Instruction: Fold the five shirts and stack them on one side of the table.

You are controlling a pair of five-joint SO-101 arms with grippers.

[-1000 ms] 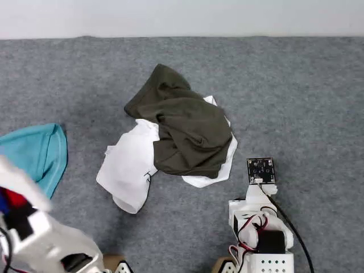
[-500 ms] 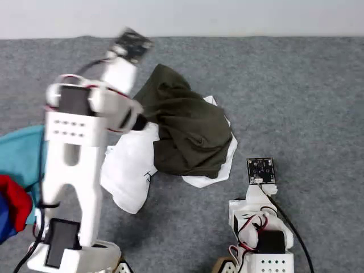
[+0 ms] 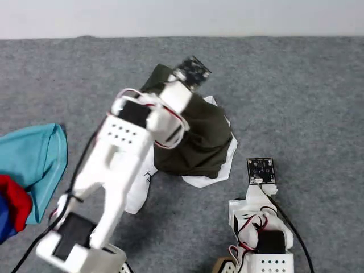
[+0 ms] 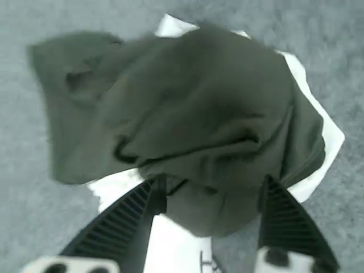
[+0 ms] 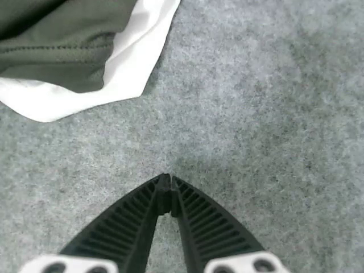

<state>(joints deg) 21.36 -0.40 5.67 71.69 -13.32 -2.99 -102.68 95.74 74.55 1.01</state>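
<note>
A crumpled olive shirt is lying near the middle of the grey, carpet-like worktop, bunched in loose folds on top of a white shirt that is spreading out from under it on several sides. The left arm is stretching from the near left corner out over this pile, covering part of both garments in the high view. Its wrist camera is looking down on the olive shirt, and the left jaws are standing wide apart, with the near edge of the dark cloth and a strip of the white shirt showing between them. Whether the tips are touching the fabric cannot be told. The right arm is sitting at the near edge of the worktop, just beside the pile's near right corner. The right jaws are pressing tip to tip with nothing between them, pointing at bare grey surface. In the right wrist view a pointed corner of the white shirt is lying a little beyond them, with the hem of the olive shirt resting over it. At the far left side a teal shirt is lying spread flat, well apart from the pile. A red garment is overlapping its near edge, and a blue garment is peeking out just beside the red one.
</note>
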